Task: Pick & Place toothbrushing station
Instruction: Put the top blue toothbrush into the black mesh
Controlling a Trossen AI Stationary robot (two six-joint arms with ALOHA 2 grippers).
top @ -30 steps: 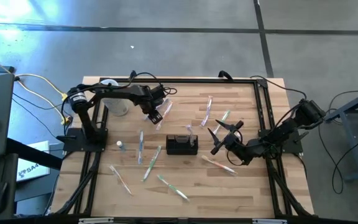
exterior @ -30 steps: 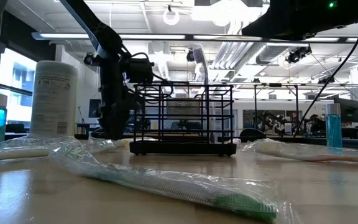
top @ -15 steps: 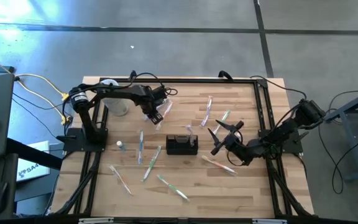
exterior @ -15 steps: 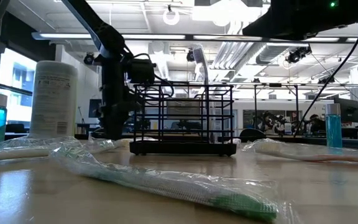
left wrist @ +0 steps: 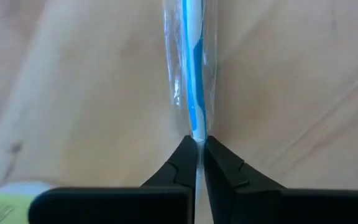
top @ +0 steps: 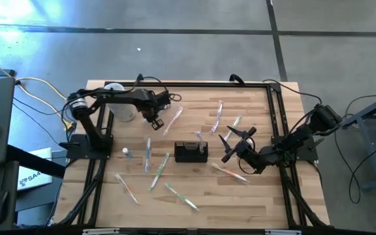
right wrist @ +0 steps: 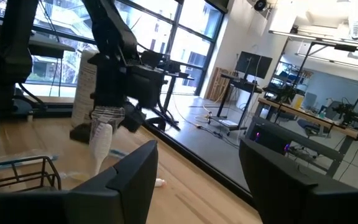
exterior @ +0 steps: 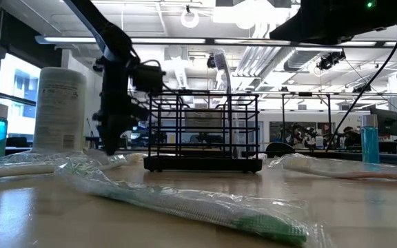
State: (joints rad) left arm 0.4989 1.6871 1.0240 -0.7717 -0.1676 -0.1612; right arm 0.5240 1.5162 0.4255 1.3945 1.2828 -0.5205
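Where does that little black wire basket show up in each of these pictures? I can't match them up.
High view: the black wire caddy stands near the middle, between the two arms.
Low view: centre of the picture, upright, seen from the side.
Left wrist view: not in it.
Right wrist view: probably the wire rim at the lower left corner.
Shared landmark: the left gripper, shut on a wrapped toothbrush beside the caddy.

robotics lab: exposed ceiling ducts point(exterior: 253, 55), workbenches point(right wrist: 303, 112)
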